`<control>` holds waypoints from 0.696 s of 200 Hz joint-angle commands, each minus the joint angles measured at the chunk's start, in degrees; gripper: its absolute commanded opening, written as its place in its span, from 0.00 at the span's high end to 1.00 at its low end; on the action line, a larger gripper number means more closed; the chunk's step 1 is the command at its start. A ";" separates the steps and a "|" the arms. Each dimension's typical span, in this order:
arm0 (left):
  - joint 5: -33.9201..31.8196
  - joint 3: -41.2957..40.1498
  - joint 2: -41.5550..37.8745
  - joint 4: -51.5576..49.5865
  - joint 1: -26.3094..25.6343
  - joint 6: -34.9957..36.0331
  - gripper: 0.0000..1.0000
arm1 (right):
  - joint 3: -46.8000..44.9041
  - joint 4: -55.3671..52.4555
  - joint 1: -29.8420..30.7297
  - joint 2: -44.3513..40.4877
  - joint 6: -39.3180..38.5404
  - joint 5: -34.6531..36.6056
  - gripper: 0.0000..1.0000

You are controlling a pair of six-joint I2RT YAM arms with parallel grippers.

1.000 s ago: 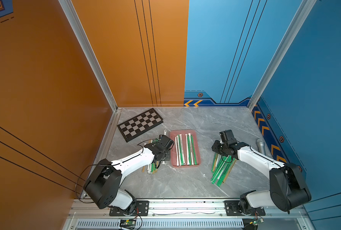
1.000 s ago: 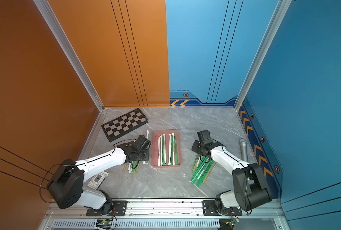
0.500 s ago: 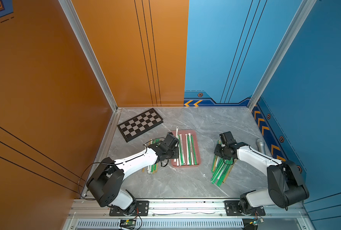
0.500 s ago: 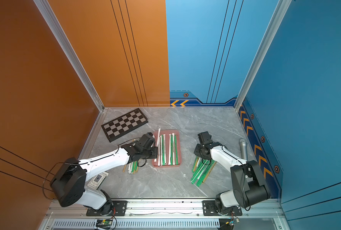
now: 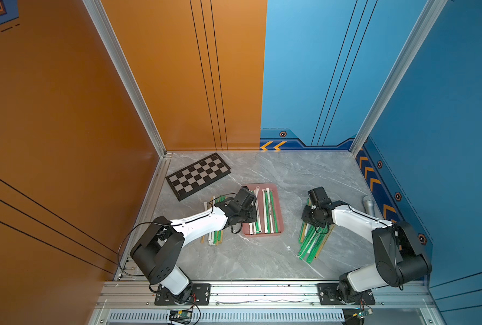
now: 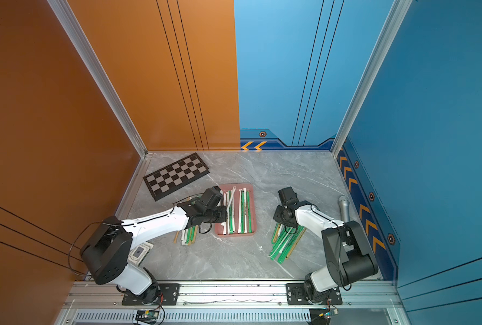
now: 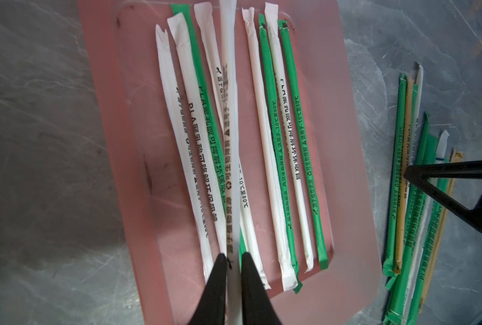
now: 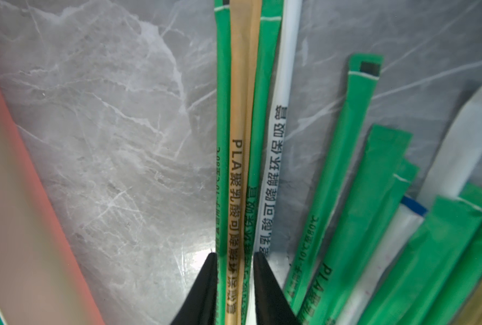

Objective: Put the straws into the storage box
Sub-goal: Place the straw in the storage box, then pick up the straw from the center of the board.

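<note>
The pink storage box (image 5: 262, 186) (image 6: 235, 234) (image 7: 102, 84) lies mid-table with several green and white straws (image 5: 267, 211) (image 7: 276, 140) lengthwise inside. My left gripper (image 5: 253, 216) (image 6: 225, 215) (image 7: 232, 259) hangs over the box's near left part. It is starting to open around a white straw (image 7: 231, 112) that lies slanted across the others. My right gripper (image 5: 309, 225) (image 6: 283, 222) (image 8: 232, 260) is down on the right-hand pile of straws (image 5: 314, 242) (image 6: 284, 242). Its fingers are closing around a tan straw (image 8: 238, 140) and the green ones beside it. A smaller pile (image 5: 215, 236) lies left of the box, under the left arm.
A black-and-grey chequered board (image 5: 197, 176) (image 6: 176, 176) lies at the back left. Against the right wall lies a grey metal cylinder (image 5: 369, 204) (image 6: 343, 206). A small card (image 6: 140, 251) sits near the left arm's base. Walls close three sides.
The left gripper carried the white straw right, over the box, and began to open around it. The right gripper sank onto the right pile and its jaws narrowed around a few straws.
</note>
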 commanded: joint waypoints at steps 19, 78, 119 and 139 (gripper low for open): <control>-0.14 0.50 0.06 0.10 -0.47 -0.24 0.80 | 0.49 -2.00 0.75 1.57 -1.24 0.44 0.75; -1.38 -0.84 -1.67 -0.73 -0.51 0.04 0.70 | 0.65 -2.84 0.91 2.36 -1.51 1.57 0.87; -1.94 -1.57 -2.81 -1.22 -0.08 0.13 0.69 | 0.83 -3.52 0.93 0.74 -1.63 2.25 0.94; -2.10 -1.99 -3.14 -1.31 0.13 0.13 0.69 | 0.90 -4.13 1.19 -0.64 -1.48 2.57 0.94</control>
